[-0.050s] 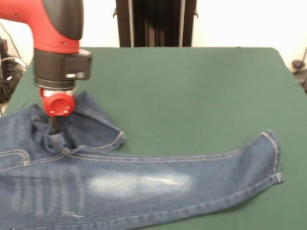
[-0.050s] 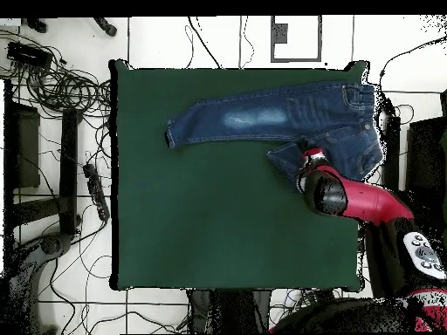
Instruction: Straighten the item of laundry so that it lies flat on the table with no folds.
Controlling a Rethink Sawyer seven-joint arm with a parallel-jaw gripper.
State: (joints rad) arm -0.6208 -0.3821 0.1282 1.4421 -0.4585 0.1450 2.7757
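Note:
The item of laundry (image 1: 144,184), a pair of blue jeans with a faded whitish thigh patch, lies along the near left part of the green table (image 1: 192,91). One leg stretches flat to the right, its cuff at the end. The other leg (image 1: 98,127) is folded back and crumpled by the crotch. My gripper (image 1: 54,126) points straight down into that crumpled cloth, which puckers around the narrow dark tips, so it looks shut on the denim. In the overhead view the item of laundry (image 2: 262,118) lies along the table's (image 2: 218,218) top edge, and the gripper (image 2: 311,159) is at the folded leg.
The jeans' waist end reaches the table's edge (image 2: 377,113). Cables and a power strip (image 2: 94,188) lie on the floor beside the table. A black stand (image 1: 156,21) rises behind the table's far edge.

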